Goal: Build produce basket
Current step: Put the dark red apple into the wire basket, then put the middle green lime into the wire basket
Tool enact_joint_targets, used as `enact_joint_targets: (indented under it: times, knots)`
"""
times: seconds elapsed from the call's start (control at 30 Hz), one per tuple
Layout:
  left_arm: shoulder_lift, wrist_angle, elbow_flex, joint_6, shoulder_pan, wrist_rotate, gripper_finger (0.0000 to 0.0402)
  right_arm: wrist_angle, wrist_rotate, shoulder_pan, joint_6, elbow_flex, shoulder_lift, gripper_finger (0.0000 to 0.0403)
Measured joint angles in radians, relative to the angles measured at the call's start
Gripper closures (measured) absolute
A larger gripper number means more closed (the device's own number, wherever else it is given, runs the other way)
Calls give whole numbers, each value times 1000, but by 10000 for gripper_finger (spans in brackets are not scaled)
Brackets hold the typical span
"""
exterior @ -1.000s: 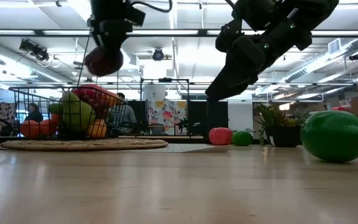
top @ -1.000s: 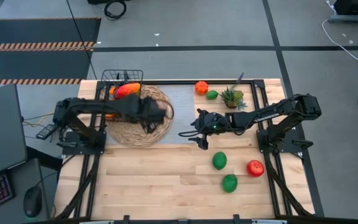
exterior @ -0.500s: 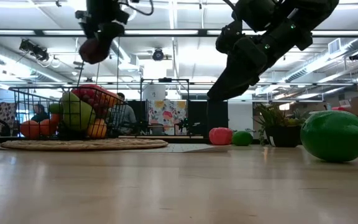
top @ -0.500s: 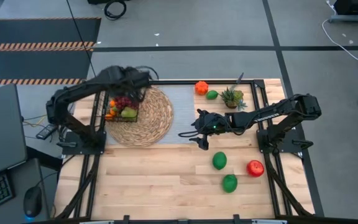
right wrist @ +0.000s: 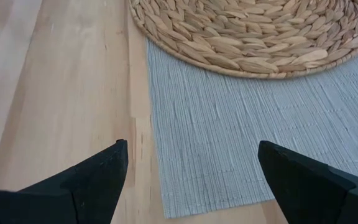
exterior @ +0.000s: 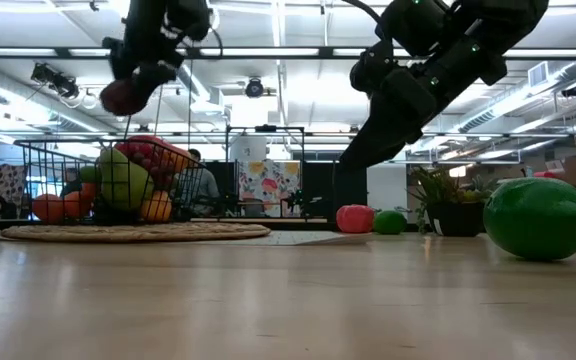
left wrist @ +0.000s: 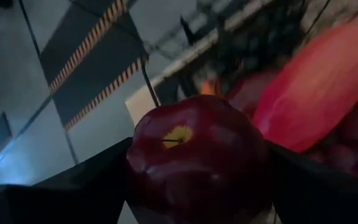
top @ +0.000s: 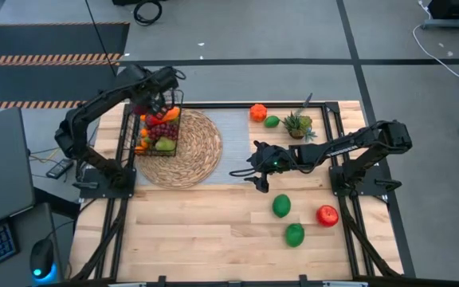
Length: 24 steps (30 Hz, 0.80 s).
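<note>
A dark red apple (left wrist: 191, 155) sits between the fingers of my left gripper (top: 154, 101), which is shut on it. It hangs high over the far left end of the black wire basket (top: 159, 135); in the low view the apple (exterior: 123, 97) is well above the basket (exterior: 108, 185). The basket stands on the round straw mat (top: 194, 155) and holds a pile of produce, among them a red mango (left wrist: 319, 87) and a green fruit (exterior: 118, 178). My right gripper (top: 253, 169) hovers open above the grey placemat (right wrist: 229, 143), with nothing between its fingers. My left gripper pinches the apple by its two opposite sides (left wrist: 138, 171) between its two fingers (left wrist: 86, 180). The stem end (left wrist: 178, 137) faces the wrist camera. The fingers slant downward from above. The apple is lifted clear, above the basket's contents.
Loose produce lies on the table: an orange (top: 258, 112) and a lime (top: 272, 121) at the far middle, two green fruits (top: 281, 206) (top: 294, 234) and a red apple (top: 327, 214) at the near right. A spiky potted plant (top: 297, 123) stands far right.
My left gripper has swung with the apple from over the middle of the straw mat toward the table's far left, rising a little and rolling, and now stands over the basket's far end. The basket and my right gripper have kept still.
</note>
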Motion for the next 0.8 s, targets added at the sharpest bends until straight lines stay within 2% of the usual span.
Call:
enact_joint_targets:
  times: [0.17,0.27,0.4,0.57,0.8]
  knots:
    - [2,2,-178,24,57,4,36,0,0,-1,0,-4,0,38]
    - [2,14,-290,23,88,-26,14,0,0,-1,0,-4,0,38]
    - [2,18,-372,25,103,-71,5,6,1,-1,-6,-4,0,38]
    - [2,1,-360,28,94,-76,5,39,27,-4,-25,-4,0,38]
    - [2,1,-196,37,14,-72,5,57,26,-22,-27,-4,0,38]
